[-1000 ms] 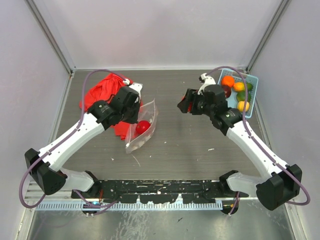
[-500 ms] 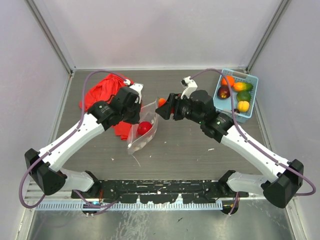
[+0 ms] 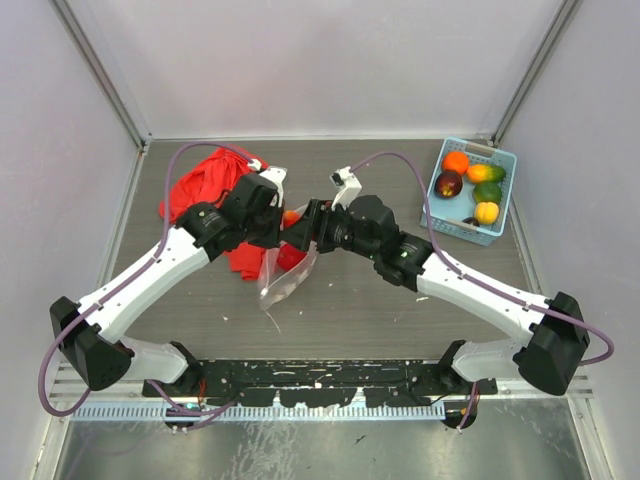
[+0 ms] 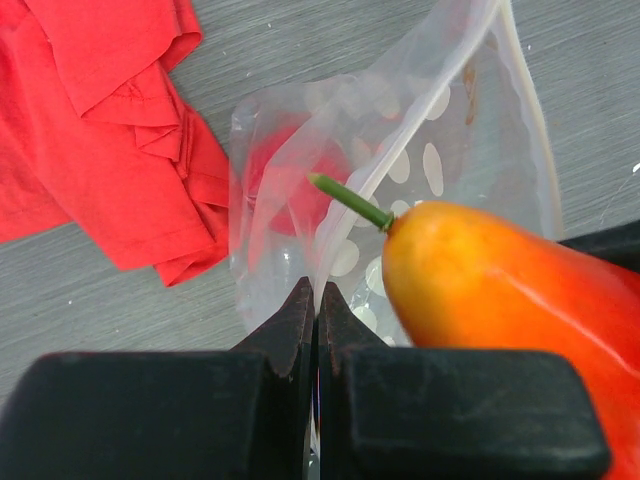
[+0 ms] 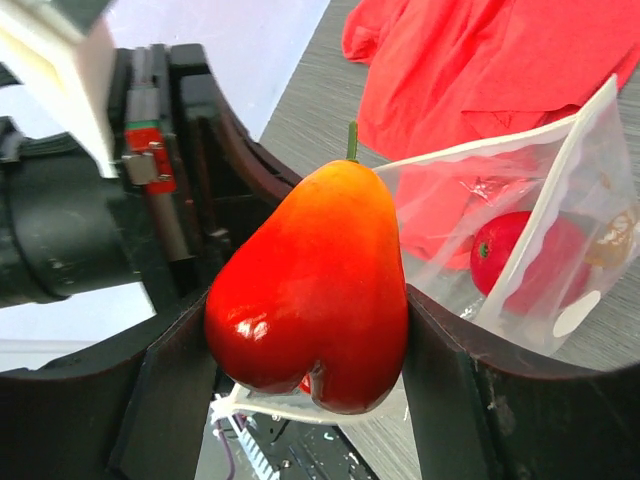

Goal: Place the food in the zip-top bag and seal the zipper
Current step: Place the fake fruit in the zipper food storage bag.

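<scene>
The clear dotted zip-top bag [image 3: 283, 277] lies left of centre with a red toy fruit [image 5: 520, 255] inside; it also shows in the left wrist view [image 4: 440, 160]. My left gripper [image 4: 315, 300] is shut on the bag's upper edge and holds the mouth up and open. My right gripper [image 5: 305, 335] is shut on a red-orange pear-shaped toy fruit [image 5: 315, 280] with a green stem, held right at the bag's mouth [image 3: 291, 218]. The whitish zipper strip [image 4: 525, 100] runs along the open edge. More toy food [image 3: 470, 185] sits in the basket.
A crumpled red cloth [image 3: 205, 185] lies behind and left of the bag, partly under my left arm. A light blue basket [image 3: 505, 160] stands at the back right. Side walls close in the table left and right.
My right arm has swung left from beside the basket, carrying the red-orange fruit to the bag's mouth. My left gripper has kept its hold on the bag.
</scene>
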Controlling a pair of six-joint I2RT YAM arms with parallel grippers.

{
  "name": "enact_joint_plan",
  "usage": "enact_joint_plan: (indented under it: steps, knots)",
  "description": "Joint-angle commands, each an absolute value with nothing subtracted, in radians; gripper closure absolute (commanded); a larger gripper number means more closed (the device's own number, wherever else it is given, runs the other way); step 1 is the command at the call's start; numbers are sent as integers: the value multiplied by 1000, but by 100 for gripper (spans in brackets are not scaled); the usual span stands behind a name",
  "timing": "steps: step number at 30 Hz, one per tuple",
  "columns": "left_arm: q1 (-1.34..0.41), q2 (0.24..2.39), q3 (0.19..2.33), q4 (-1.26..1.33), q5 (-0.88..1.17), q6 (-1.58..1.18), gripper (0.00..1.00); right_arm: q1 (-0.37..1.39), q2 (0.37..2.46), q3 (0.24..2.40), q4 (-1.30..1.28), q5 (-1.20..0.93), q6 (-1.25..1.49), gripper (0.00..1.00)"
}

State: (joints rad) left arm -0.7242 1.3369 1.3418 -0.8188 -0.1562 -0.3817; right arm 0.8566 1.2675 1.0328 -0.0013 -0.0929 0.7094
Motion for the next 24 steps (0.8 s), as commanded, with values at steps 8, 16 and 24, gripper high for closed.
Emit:
enact_joint_plan:
  steps: [8, 16, 24]
  knots:
    - [-701, 1308, 1343, -768, -157, -404, 100, 861, 1245, 943, 69, -2, 708, 50]
    - [-693, 1323, 1345, -772, -140, -411, 100, 861, 1276, 985, -27, -110, 644, 49]
    - [-689, 1351, 1354, -785, -135, -414, 100, 861, 1208, 947, 2, -183, 533, 50]
